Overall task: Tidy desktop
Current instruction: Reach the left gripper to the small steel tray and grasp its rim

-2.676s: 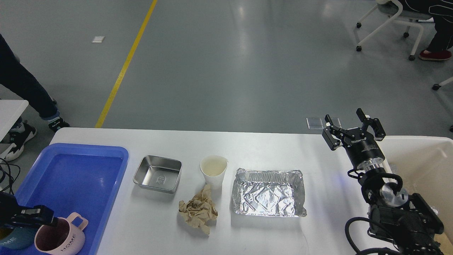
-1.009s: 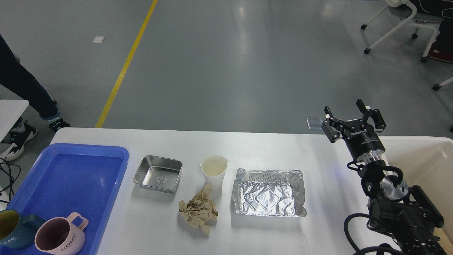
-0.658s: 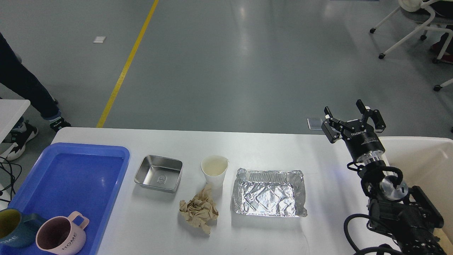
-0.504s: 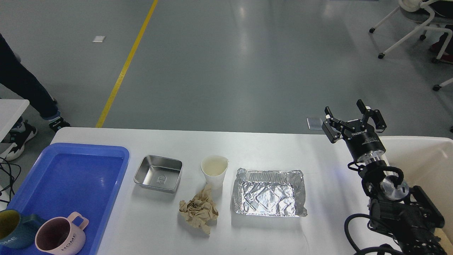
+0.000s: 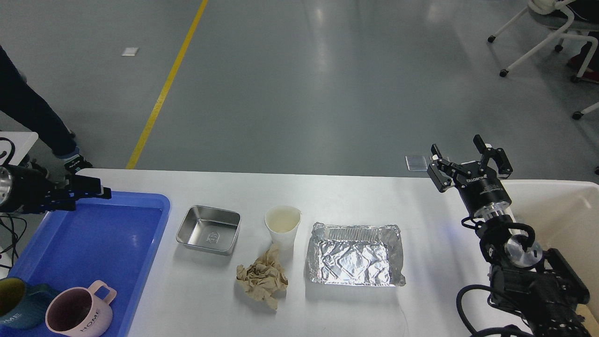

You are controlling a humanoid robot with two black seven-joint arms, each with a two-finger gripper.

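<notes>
yellow floor line [image 5: 166, 86] | office chair [image 5: 545, 35] | person's leg [image 5: 28, 114]

Single head view, forward and downward over the desktop [image 5: 327, 192].

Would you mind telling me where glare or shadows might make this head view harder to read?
Head view: overhead lights streak pale reflections across the grey floor and put a soft sheen on the desktop; the crinkled foil tray throws bright glints; the paper cup and crumpled brown paper cast only faint shadows; the left gripper shows dark, its fingers hard to separate.
</notes>
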